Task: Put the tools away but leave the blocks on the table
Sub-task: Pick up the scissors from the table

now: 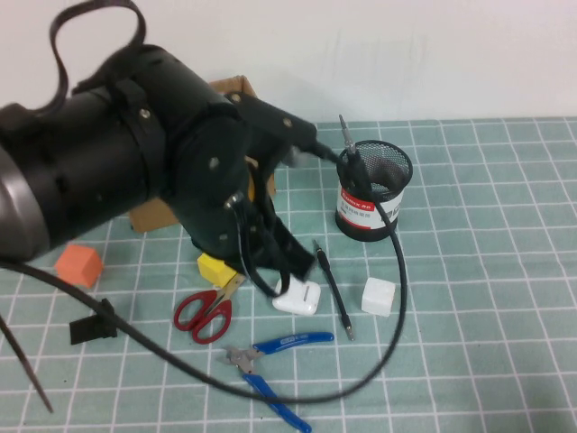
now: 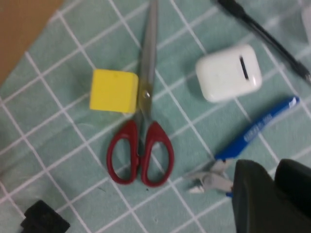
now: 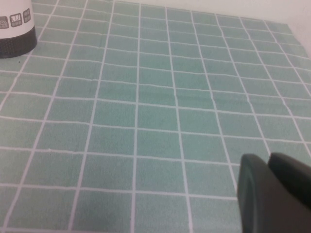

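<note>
Worktop (image 1: 505, 271): teal-green cloth with a white grid.

Black-handled screwdriver (image 1: 356, 176): standing in the black wire-mesh cup (image 1: 374, 194), metal tip up. Judged as put away.

Still out on the cloth:
- red-handled scissors (image 2: 143, 145), closed, pivot touching the yellow cube (image 2: 114, 91)
- blue-handled pliers (image 2: 252, 131), handles spread
- thin black pen-like tool (image 1: 334, 289), between the white rounded earbud case (image 2: 228, 73) and the white cube (image 1: 379, 296)

Orange cube (image 1: 78, 264): well apart, toward the left edge.

Left gripper (image 2: 269, 174): over the scissors and pliers, nearest the pliers' head. Jaws almost together, nothing seen between them.

Right gripper (image 3: 267, 165): over bare cloth off to the cup's side. Jaws closed, empty.

Risks from here:
- No pickup possible with the left jaws this narrow, so reopening needed before descent. Otherwise a tool pushed across the cloth rather than gripped.
- Yellow cube dragged or flipped if the scissors get lifted or slid on that side.
- Earbud case nudged during any reach for the pen-like tool, given how near it lies.
- Pliers' spread handles likely to swing or slip from a one-sided pinch.
- Black cable (image 1: 401, 280) looped past the cup and the white cube. Snagging possible on a sweep, with the cup tipped over and the screwdriver spilled.
</note>
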